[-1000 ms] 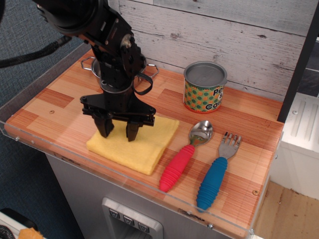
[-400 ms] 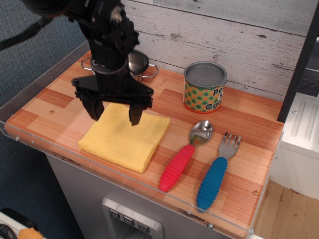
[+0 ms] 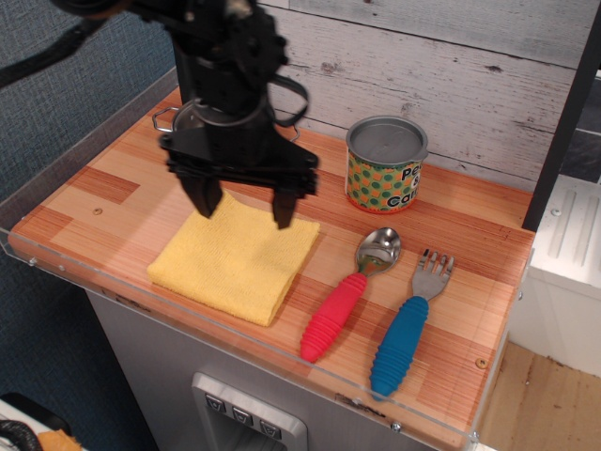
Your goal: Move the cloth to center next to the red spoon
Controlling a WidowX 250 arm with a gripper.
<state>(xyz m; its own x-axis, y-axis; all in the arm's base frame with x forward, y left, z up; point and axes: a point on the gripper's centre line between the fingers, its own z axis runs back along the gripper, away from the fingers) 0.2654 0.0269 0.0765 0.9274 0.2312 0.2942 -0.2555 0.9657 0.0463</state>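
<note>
Single view, looking down over the front edge of the wooden counter (image 3: 122, 178). Your pincer (image 3: 246, 209) hangs with its two fingers spread wide and nothing between them; it is released. Directly below and slightly forward of the fingertips lies the cloth (image 3: 235, 263), a folded yellow square resting flat, apparently clear of both fingers. To the pincer's right, just beside the cloth's right edge but not touching it, lies the red spoon (image 3: 343, 305), its metal bowl pointing toward the back wall. Further right of that lies the blue-handled fork (image 3: 406, 338). Behind and to the right of the pincer stands the printed can (image 3: 385, 164); behind the pincer, largely hidden by the arm, is a steel pot (image 3: 188, 117).

Judged from this layout, the cloth appears already placed near the spoon. Risks from here: if you lower the open fingers again, they could snag the terry pile and drag a fold out of place. A rightward sweep at this height may strike the can. A backward retreat may clip the pot. The cloth's front corner lies near the counter lip, so any forward tug could pull it over.
</note>
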